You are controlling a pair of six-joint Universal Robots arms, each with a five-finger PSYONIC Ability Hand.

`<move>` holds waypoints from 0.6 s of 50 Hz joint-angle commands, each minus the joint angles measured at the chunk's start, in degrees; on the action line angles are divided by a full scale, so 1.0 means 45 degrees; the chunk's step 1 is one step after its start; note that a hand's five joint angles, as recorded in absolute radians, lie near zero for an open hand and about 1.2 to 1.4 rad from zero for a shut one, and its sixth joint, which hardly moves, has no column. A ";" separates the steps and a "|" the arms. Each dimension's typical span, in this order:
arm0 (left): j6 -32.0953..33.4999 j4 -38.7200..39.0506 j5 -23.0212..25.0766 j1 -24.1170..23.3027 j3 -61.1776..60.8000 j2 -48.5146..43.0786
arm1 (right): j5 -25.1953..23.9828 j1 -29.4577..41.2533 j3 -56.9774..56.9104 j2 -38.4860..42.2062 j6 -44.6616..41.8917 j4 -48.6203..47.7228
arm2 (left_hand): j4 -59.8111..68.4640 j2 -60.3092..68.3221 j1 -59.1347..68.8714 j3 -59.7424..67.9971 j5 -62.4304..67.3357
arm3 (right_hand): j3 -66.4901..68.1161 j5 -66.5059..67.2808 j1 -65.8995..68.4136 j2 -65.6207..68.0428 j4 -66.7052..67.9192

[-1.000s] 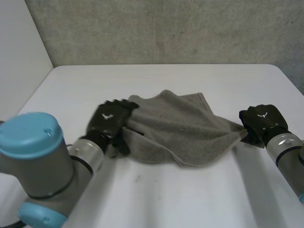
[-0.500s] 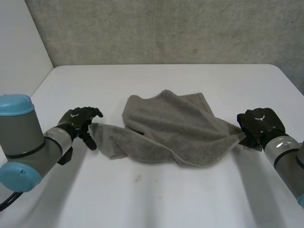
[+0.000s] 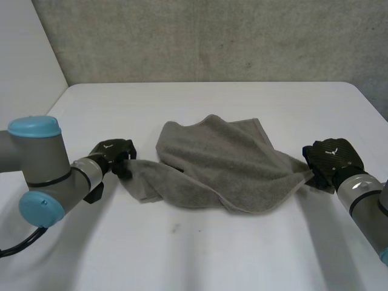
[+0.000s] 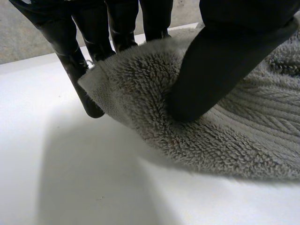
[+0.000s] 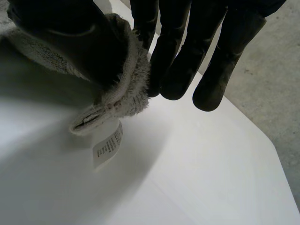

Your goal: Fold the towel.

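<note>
The grey towel [image 3: 218, 167] lies crumpled on the middle of the white counter [image 3: 200, 254], bunched in soft folds with one flap turned over towards the far side. A rough concrete wall [image 3: 212, 36] runs behind the counter and a plain white panel [image 3: 24, 73] stands at its left end. A small dark speck [image 3: 176, 228] marks the counter just in front of the towel. The towel's heaped middle lies between the two arms.

The left robot hand [image 3: 114, 154] is at the towel's left corner. In its wrist view the thumb [image 4: 225, 61] presses down into the pile while the fingers [image 4: 70, 51] stand behind the corner's edge, so the corner is pinched between them. The right robot hand [image 3: 330, 159] is at the towel's right corner, well apart from the left. In its wrist view the thumb lies on the cloth with the fingers [image 5: 178, 56] against the hem, pinching it. A small white label [image 5: 108, 146] hangs from that corner just above the counter.

Half a second ago the left robot hand hovered with spread fingers just off the left corner, and a second ago it lay over the towel's left part; now it has closed on the corner. The right robot hand has kept its hold, barely shifted, and the towel's shape is much the same.
</note>
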 commanded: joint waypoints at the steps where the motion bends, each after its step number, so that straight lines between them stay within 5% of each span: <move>1: 0.0076 -0.0505 -0.0118 0.0001 0.0015 0.0564 | 0.0025 -0.0037 -0.0406 -0.0186 0.0016 0.0165 | 0.3617 0.3557 0.3596 0.3634 0.3657 | 0.0797 0.0476 0.0818 0.0922 0.0704; 9: 0.0058 -0.1288 -0.0158 0.0079 -0.0297 0.3653 | 0.0064 0.0002 -0.1969 -0.2003 -0.0062 0.1786 | 0.3617 0.3557 0.3596 0.3634 0.3657 | 0.0797 0.0476 0.0818 0.0922 0.0704; 19: -0.0351 -0.2459 -0.0197 0.0741 0.0501 0.8647 | -0.0014 -0.0115 -0.7155 -0.3681 -0.0178 0.7501 | 0.3617 0.3557 0.3596 0.3634 0.3657 | 0.0797 0.0476 0.0818 0.0922 0.0704; 30: -0.0665 -0.4198 -0.0099 0.1348 0.1929 0.9649 | 0.0006 -0.0408 -1.1965 -0.3683 -0.0316 1.0591 | 0.3617 0.3557 0.3596 0.3634 0.3657 | 0.0797 0.0476 0.0818 0.0922 0.0704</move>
